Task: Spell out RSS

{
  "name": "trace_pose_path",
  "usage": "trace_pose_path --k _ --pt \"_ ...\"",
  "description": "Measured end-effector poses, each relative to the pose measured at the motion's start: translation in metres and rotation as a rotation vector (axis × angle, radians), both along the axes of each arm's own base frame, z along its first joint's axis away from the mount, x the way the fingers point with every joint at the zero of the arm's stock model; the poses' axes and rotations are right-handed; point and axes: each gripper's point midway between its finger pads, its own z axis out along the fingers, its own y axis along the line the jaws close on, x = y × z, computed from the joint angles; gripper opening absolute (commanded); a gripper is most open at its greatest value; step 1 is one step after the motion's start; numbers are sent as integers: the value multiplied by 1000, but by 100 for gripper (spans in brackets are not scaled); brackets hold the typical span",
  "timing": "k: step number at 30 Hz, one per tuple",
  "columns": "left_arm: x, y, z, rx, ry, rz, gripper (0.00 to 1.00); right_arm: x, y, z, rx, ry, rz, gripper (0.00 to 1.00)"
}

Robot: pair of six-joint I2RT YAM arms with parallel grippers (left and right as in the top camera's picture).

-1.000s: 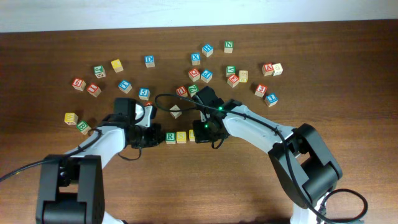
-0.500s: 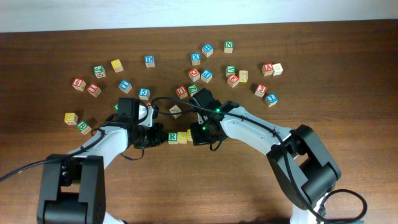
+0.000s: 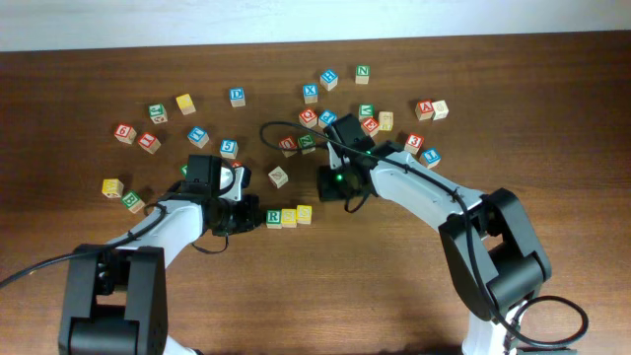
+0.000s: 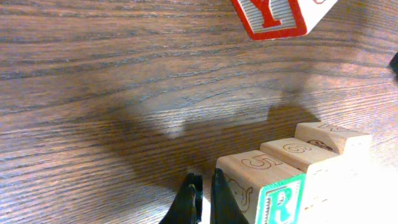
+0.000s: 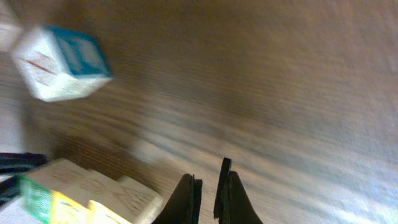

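Note:
The R cube point(image 3: 273, 218) with its green letter and two yellow cubes point(image 3: 289, 216) point(image 3: 304, 213) lie touching in a row near the table's middle. My left gripper point(image 3: 254, 216) is shut and empty, with its tips against the left side of the R cube. In the left wrist view the fingers point(image 4: 202, 199) sit next to the R cube point(image 4: 283, 202), and the row runs away to the right. My right gripper point(image 3: 325, 192) is shut and empty, up and to the right of the row, apart from it. The right wrist view shows its fingers point(image 5: 208, 193) over bare wood, with the row point(image 5: 81, 186) at lower left.
Many other lettered cubes are scattered across the far half of the table, such as a pale cube point(image 3: 279, 177) just behind the row and a cluster point(image 3: 317, 118) behind my right arm. A red Y cube point(image 4: 273, 15) and a blue-faced cube point(image 5: 59, 56) are nearby.
My right gripper has drawn back from the right end of the row, up and to the right. The row still sits in about the same place. My left gripper has stayed by the R cube.

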Motion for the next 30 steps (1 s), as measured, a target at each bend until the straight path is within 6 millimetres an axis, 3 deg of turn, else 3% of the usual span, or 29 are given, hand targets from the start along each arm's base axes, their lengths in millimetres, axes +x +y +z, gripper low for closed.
trace_pose_path --k 4,18,23,30 --pt "0 0 0 2 2 5 0 7 13 8 54 -52 66 4" --pt "-3 1 -1 -5 31 35 0 -10 39 15 132 -66 233 4" --pt "-3 1 -1 -4 34 36 0 -17 41 -12 108 -11 246 4" --pt "-3 1 -1 -4 34 36 0 -25 49 -13 110 -5 269 4"
